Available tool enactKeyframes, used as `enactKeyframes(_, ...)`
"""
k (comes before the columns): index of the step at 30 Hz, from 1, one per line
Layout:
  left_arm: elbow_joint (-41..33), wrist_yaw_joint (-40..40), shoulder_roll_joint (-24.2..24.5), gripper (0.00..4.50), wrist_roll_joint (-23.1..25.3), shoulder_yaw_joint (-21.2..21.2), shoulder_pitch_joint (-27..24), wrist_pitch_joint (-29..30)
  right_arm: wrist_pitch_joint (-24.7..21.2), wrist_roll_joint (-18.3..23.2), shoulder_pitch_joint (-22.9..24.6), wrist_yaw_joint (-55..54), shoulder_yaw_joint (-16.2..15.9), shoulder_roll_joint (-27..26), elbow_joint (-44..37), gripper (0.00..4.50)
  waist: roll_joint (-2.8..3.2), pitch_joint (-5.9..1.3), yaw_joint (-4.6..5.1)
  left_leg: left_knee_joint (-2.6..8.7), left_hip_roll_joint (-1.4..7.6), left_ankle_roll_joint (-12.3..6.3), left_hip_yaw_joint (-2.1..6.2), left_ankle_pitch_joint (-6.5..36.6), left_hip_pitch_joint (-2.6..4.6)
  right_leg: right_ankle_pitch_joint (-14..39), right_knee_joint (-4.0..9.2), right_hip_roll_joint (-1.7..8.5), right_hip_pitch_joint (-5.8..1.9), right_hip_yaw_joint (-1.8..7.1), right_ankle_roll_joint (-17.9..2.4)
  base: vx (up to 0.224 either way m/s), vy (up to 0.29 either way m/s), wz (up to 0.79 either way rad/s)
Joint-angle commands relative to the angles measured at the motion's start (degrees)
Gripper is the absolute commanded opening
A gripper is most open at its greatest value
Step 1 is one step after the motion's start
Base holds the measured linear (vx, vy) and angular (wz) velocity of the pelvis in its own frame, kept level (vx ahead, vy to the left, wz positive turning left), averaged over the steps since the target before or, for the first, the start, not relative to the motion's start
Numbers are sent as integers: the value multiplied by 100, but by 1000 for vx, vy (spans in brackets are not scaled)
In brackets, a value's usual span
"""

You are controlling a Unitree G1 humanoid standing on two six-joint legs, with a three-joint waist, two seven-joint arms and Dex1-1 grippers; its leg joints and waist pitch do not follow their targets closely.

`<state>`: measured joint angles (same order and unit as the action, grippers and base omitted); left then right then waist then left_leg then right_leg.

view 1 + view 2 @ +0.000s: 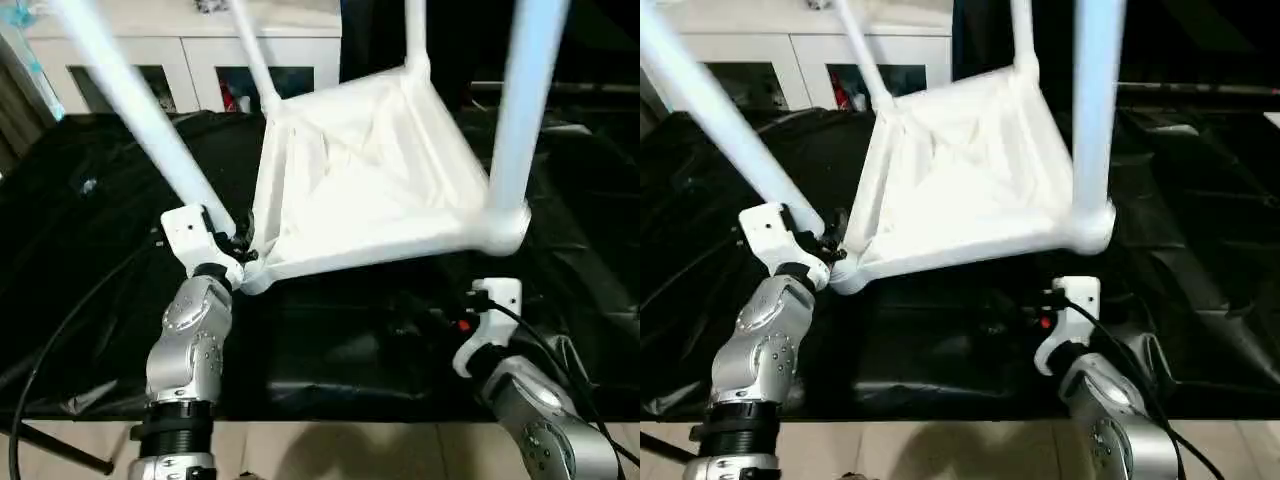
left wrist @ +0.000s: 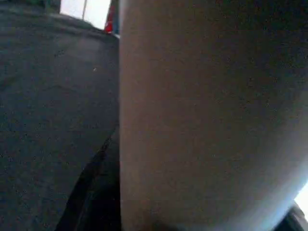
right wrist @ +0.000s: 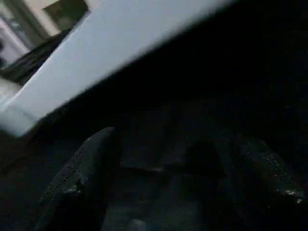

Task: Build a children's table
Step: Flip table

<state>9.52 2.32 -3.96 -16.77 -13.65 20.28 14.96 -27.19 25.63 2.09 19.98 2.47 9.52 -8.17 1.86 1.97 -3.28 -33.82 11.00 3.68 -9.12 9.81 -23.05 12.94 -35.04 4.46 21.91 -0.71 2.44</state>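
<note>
The children's table is upside down and tilted on the black sheet, its ribbed white tabletop (image 1: 370, 170) facing me. Several white legs rise from the corner sockets: a near-left leg (image 1: 140, 100), a near-right leg (image 1: 525, 100) and a far-left leg (image 1: 255, 55). My left gripper (image 1: 237, 243) is shut on the base of the near-left leg, right at its socket; that leg (image 2: 207, 120) looms close in the left wrist view. My right gripper (image 3: 178, 144) stands open below the tabletop's near edge, its fingers (image 3: 91, 163) apart with nothing between them.
A black sheet (image 1: 90, 200) covers the work surface. A white cabinet with glass doors (image 1: 180, 60) stands behind at the far left. A black cable (image 1: 60, 320) runs along my left arm and another (image 1: 540, 340) along my right wrist. Pale floor shows at the near edge.
</note>
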Motion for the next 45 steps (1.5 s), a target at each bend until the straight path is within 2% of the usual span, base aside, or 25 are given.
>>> enactKeyframes(1,77,-199,-120,201,-352,-166,-83,364,-98,221,-57,115,-7,-28,-64,339,-136,-294,-41,368,118,-400,-11,783,99,101,402,216,-188,81,-1055,0,0,0)
enactKeyframes(3,29,-194,-138,201,-323,-119,-116,387,-54,380,-123,162,17,-98,-45,339,-154,-284,-40,387,130,-321,-8,878,108,203,415,207,-178,86,-1003,0,0,0)
enactKeyframes(4,-35,-226,-195,201,-331,-116,-144,436,-33,562,-309,290,26,-223,38,339,-167,-285,-36,391,130,-286,-7,915,108,205,411,211,-185,88,-982,0,0,0)
enactKeyframes(5,-35,-226,-195,201,-331,-116,-144,436,-33,562,-309,290,26,-223,38,339,-172,-290,-29,390,129,-278,0,896,102,174,399,214,-194,84,-981,0,0,0)
enactKeyframes(7,-75,-298,-261,201,-381,-145,-136,498,11,649,-672,392,48,-480,367,367,-193,-278,-26,394,125,-256,-14,954,110,319,414,221,-169,88,-988,0,0,0)
enactKeyframes(8,-79,-315,-273,201,-389,-150,-129,514,13,660,-769,399,57,-548,462,374,-178,-278,-33,397,130,-222,-17,953,117,398,416,221,-160,90,-996,0,0,0)
enactKeyframes(9,-99,-334,-287,201,-395,-151,-131,537,2,677,-828,413,67,-583,516,377,-198,-275,-38,400,137,-212,-17,926,117,395,420,222,-162,92,-991,0,0,0)
enactKeyframes(10,-109,-362,-297,201,-389,-153,-129,558,-2,723,-892,496,50,-619,576,387,-176,-278,-63,395,140,-183,-22,896,127,326,412,219,-155,95,-1010,0,0,0)
enactKeyframes(11,-135,-426,-318,201,-389,-157,-135,596,46,717,-1035,644,-52,-659,760,400,-199,-284,-62,395,138,-181,-21,849,116,257,401,216,-172,93,-999,0,0,0)
enactKeyframes(13,-152,-464,-329,201,-363,-145,-146,598,65,686,-1137,712,-121,-691,936,411,-192,-297,-69,384,133,-179,-20,734,112,-8,373,216,-187,83,-1006,0,0,0)
enactKeyframes(14,-173,-463,-340,201,-361,-135,-160,601,70,659,-1171,719,-145,-698,1011,422,-222,-304,-86,379,131,-213,-24,639,114,-120,355,223,-193,82,-1025,0,0,0)
enactKeyframes(17,-245,-468,-369,201,-348,-101,-200,637,158,619,-1351,700,-111,-799,1351,445,-223,-302,-105,372,135,-269,-41,587,114,-171,351,233,-186,82,-1064,0,0,0)
enactKeyframes(18,-277,-494,-412,201,-324,-82,-214,656,313,603,-1567,623,8,-956,1708,445,-220,-305,-104,370,143,-276,-48,621,119,-120,351,240,-173,84,-1100,0,0,0)
enactKeyframes(21,-287,-477,-432,201,-307,-48,-216,654,384,684,-1728,599,113,-1102,1929,450,-220,-295,-125,378,150,-248,-58,713,136,57,366,237,-158,91,-1098,0,0,0)
enactKeyframes(23,-288,-485,-473,201,-293,1,-209,688,537,848,-2020,631,298,-1336,2356,450,-175,-306,-139,381,153,-213,-48,701,141,-15,349,238,-158,88,-1075,0,0,0)
enactKeyframes(26,-277,-491,-490,201,-278,32,-208,692,651,923,-2172,614,394,-1446,2563,450,-197,-303,-119,396,147,-166,-44,749,128,-32,352,232,-176,80,-1062,0,0,0)
enactKeyframes(28,-297,-479,-528,201,-237,116,-220,712,760,1124,-2421,486,631,-1615,2824,450,-203,-310,-103,389,141,-207,-52,688,126,-158,339,242,-177,82,-1087,0,0,0)
enactKeyframes(30,-308,-479,-533,201,-230,127,-225,722,796,1136,-2475,446,684,-1642,2898,450,-199,-317,-104,377,143,-215,-53,626,127,-200,331,241,-183,81,-1088,0,0,0)
enactKeyframes(31,-332,-470,-538,201,-203,169,-246,757,889,1206,-2603,314,871,-1712,3073,450,-197,-317,-99,380,142,-222,-50,606,120,-230,327,241,-186,78,-1091,0,0,0)
enactKeyframes(36,-404,-261,-449,201,-94,419,-363,831,1110,1458,-2842,79,1376,-1763,3409,450,-181,-326,-72,367,140,-264,-59,561,135,-277,319,234,-183,70,-1137,0,0,0)
enactKeyframes(39,-437,-207,-417,201,-59,506,-405,836,1169,1516,-2908,49,1494,-1747,3486,450,-187,-331,-68,358,136,-303,-63,470,128,-431,307,228,-197,66,-1136,0,0,0)
enactKeyframes(41,-487,-137,-395,201,-32,595,-445,840,1221,1587,-2978,2,1628,-1702,3545,420,-199,-334,-65,353,132,-323,-66,437,121,-471,304,230,-206,64,-1143,0,0,0)
enactKeyframes(42,-515,-92,-387,201,-30,635,-457,847,1248,1618,-3012,-14,1690,-1682,3570,420,-192,-332,-63,357,135,-329,-68,468,128,-398,311,232,-195,62,-1164,0,0,0)
enactKeyframes(45,-543,-25,-377,201,-35,685,-469,860,1294,1607,-3078,-22,1779,-1652,3620,389,-184,-326,-62,363,140,-269,-73,592,141,-202,325,228,-185,64,-1163,0,0,0)
